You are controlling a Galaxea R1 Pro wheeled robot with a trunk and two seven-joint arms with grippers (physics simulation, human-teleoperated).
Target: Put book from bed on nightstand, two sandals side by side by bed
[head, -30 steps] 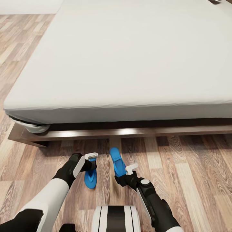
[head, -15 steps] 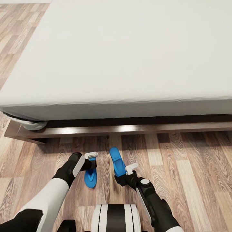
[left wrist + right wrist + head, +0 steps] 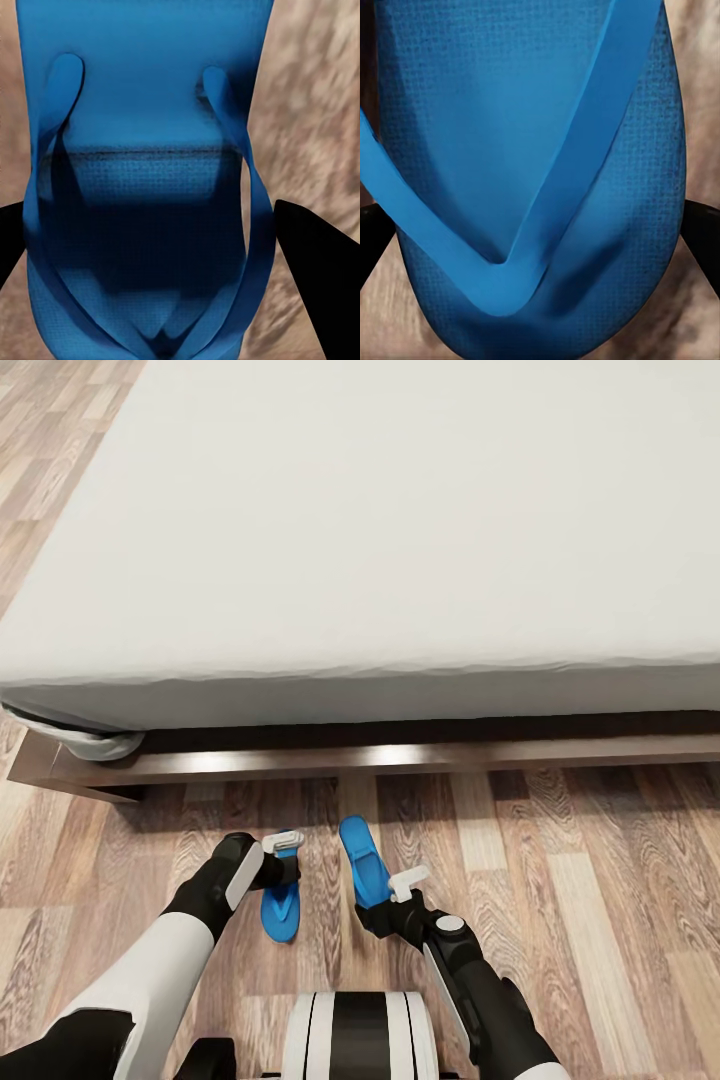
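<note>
The view is creeping toward the grey-mattressed wooden bed (image 3: 400,760) while both grippers (image 3: 283,857) (image 3: 385,890) are clamping light, floppy bright-blue sandals (image 3: 281,908) (image 3: 364,860), probably best pinched across their soles.

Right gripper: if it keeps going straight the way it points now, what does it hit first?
Nothing new right away: the right gripper already holds a blue sandal, pointing toward the bed. Straight on, that sandal's tip would likely meet the bed frame first, after a stretch of wood floor. Depth is uncertain.
</note>
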